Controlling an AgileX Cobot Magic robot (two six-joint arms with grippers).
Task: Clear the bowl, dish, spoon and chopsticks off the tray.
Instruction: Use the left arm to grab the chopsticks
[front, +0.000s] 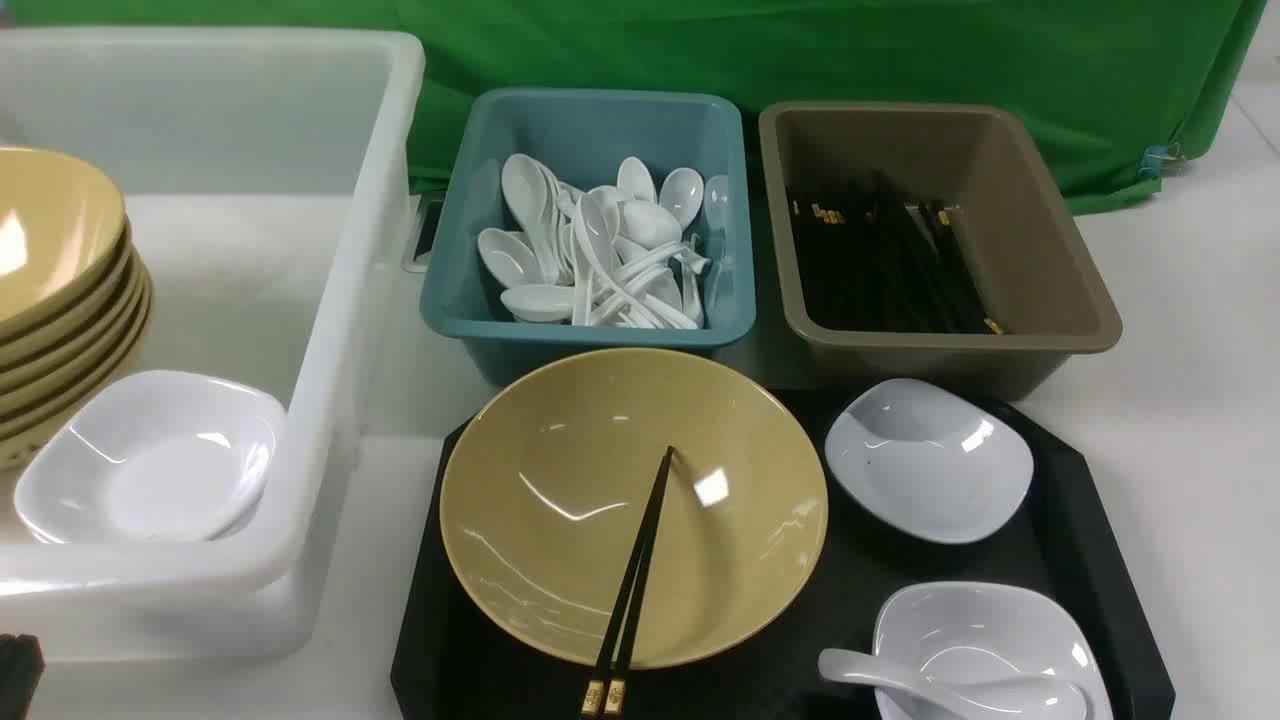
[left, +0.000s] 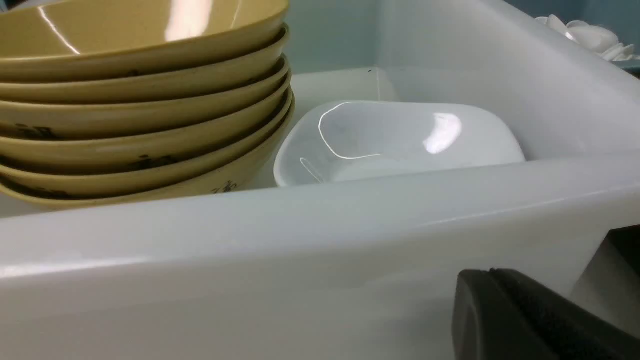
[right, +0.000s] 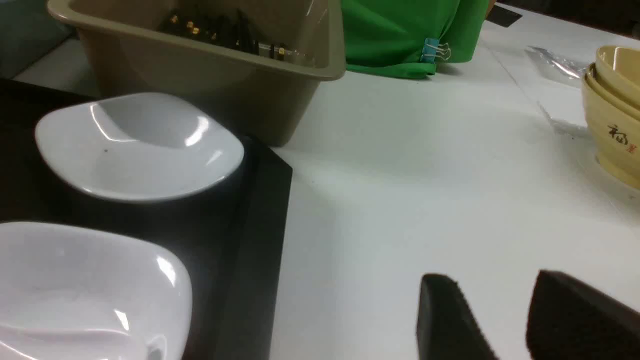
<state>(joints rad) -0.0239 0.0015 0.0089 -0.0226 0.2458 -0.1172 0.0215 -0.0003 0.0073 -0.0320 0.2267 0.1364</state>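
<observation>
Fingers of the right gripper (right: 492, 287) stand apart with nothing between them, well above the white table (right: 425, 175) just beside the large flat black plastic tray (front: 1085, 530). Of the left gripper (left: 520, 315) only 1 dark finger shows, before the wall of the big translucent white tub (front: 330, 400), but the gripper is clenched.

Nearest, the white glossy soup spoon (front: 880, 680) lies inside a small white squarish dish (front: 1000, 625); if the dish is lifted first, the spoon may slide out. The thin black chopsticks with gold ends (front: 640, 550) lie loose in the wide mustard-yellow bowl (front: 540, 500), gold ends over its near rim (the bigger risk, I think): tilting the bowl would send them rolling, and a pinch could catch only 1 stick.

Counted on the tray: 1 spoon, 2 chopsticks, 1 bowl, 2 white dishes, the other dish (front: 925, 460) farther back. Behind stand 1 teal plastic bin (front: 470, 300) of many white spoons (front: 600, 250) and 1 brown plastic bin (front: 1060, 270) of spare chopsticks (front: 880, 270); the tub holds about 6 stacked yellow bowls (front: 60, 260) and 1 white dish (front: 150, 455).
</observation>
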